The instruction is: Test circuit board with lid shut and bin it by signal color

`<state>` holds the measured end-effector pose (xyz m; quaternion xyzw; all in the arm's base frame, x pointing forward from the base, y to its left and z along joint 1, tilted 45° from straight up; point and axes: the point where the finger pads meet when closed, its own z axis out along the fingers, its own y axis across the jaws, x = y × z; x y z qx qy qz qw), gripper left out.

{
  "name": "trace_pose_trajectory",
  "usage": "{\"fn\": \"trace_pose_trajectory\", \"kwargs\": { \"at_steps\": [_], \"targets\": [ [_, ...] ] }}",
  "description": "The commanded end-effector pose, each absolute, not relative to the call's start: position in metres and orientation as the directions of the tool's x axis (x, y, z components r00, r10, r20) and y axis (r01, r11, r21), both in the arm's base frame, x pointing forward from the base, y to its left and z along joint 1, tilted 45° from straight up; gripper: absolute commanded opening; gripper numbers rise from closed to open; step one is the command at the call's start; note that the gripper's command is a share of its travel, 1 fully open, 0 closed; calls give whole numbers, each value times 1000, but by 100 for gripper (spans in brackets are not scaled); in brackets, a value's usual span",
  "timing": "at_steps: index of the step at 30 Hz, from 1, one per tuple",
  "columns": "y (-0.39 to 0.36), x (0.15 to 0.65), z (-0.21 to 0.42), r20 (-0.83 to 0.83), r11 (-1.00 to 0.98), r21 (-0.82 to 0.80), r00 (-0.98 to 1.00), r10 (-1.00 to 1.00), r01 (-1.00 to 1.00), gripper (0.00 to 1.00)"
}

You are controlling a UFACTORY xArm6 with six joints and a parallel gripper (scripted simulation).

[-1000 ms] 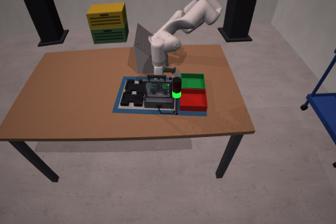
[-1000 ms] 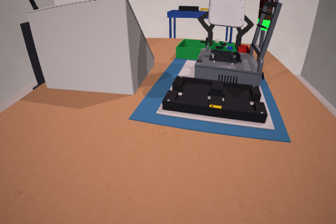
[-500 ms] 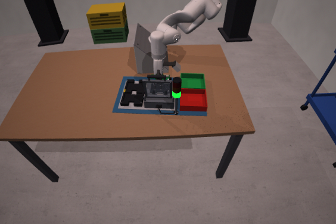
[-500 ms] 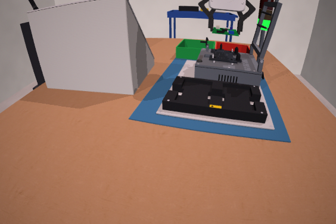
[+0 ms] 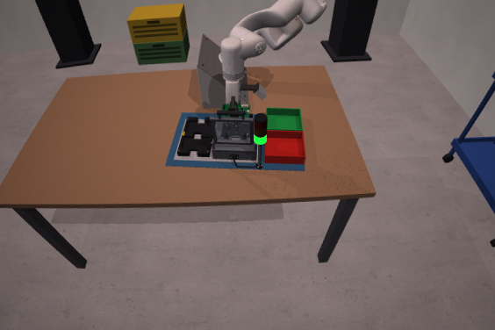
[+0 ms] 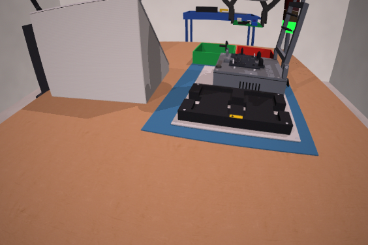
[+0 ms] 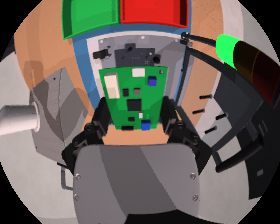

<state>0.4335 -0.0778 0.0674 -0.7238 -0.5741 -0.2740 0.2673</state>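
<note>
The green circuit board (image 7: pixel 132 96) hangs between my gripper's fingers, which are shut on its long edges. In the exterior view the gripper (image 6: pixel 246 19) holds the board (image 6: pixel 246 21) well above the tester (image 6: pixel 249 70), whose plate with pins and posts is bare. The tester's lid (image 6: pixel 291 30) stands open and upright. The signal tower (image 5: pixel 260 139) glows green, which also shows in the wrist view (image 7: pixel 227 46). The green bin (image 5: pixel 284 118) and the red bin (image 5: pixel 285 147) stand side by side past the tester. The black tray (image 6: pixel 235 107) has both pockets bare.
A large grey slanted box (image 6: pixel 94 50) stands on the table behind the blue bench mat (image 6: pixel 228 131), close to the arm's base. The open lid and the signal tower stand on the tester's right side in the exterior view.
</note>
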Motion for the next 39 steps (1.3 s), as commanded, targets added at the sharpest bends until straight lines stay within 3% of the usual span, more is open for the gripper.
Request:
{"fn": "trace_pose_trajectory", "kwargs": {
  "at_steps": [1, 18, 39],
  "targets": [
    [-80, 434, 69, 703, -200, -69, 190, 686, 977, 79],
    [-65, 430, 76, 703, -200, -69, 190, 686, 977, 79],
    [45, 398, 133, 703, -200, -69, 190, 686, 977, 79]
  ]
}}
